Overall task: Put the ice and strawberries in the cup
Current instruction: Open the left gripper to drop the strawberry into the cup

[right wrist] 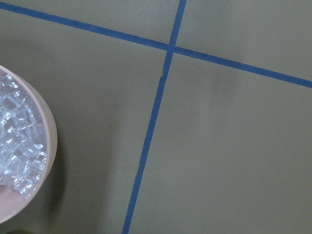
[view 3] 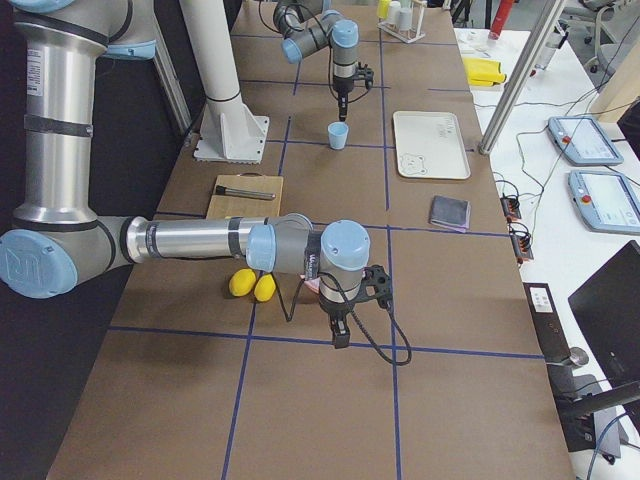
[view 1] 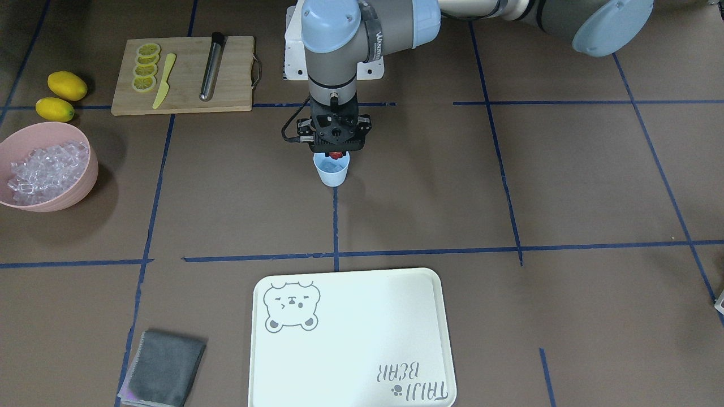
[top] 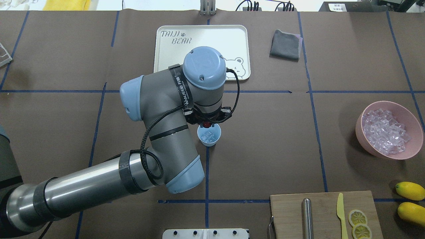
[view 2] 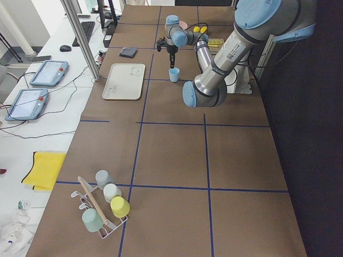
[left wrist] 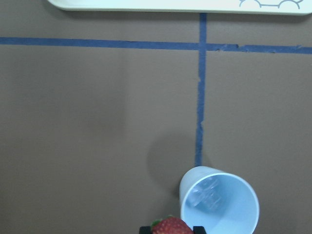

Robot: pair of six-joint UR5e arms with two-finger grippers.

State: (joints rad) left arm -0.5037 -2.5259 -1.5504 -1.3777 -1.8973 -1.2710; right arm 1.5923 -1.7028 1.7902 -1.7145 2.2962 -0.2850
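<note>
Near the tabletop's middle, away from every edge, the left gripper (view 1: 336, 153) pinches the strawberry (left wrist: 168, 227) just above the rim of the cup (view 1: 332, 178), ice (left wrist: 204, 197) already inside; light, soft and easily bruised, it likely wants only a gentle squeeze across its widest part.

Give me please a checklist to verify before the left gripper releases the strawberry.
1. Grip: strawberry held in left gripper: ok.
2. Stand: pale blue cup upright on the table: ok.
3. Contents: ice cubes already inside the cup: ok.
4. Aim: strawberry centred over the cup's mouth: cannot tell; the front and overhead views show it at the rim's edge.
5. Clearance: right gripper far from the cup, beside the pink bowl: ok.
</note>
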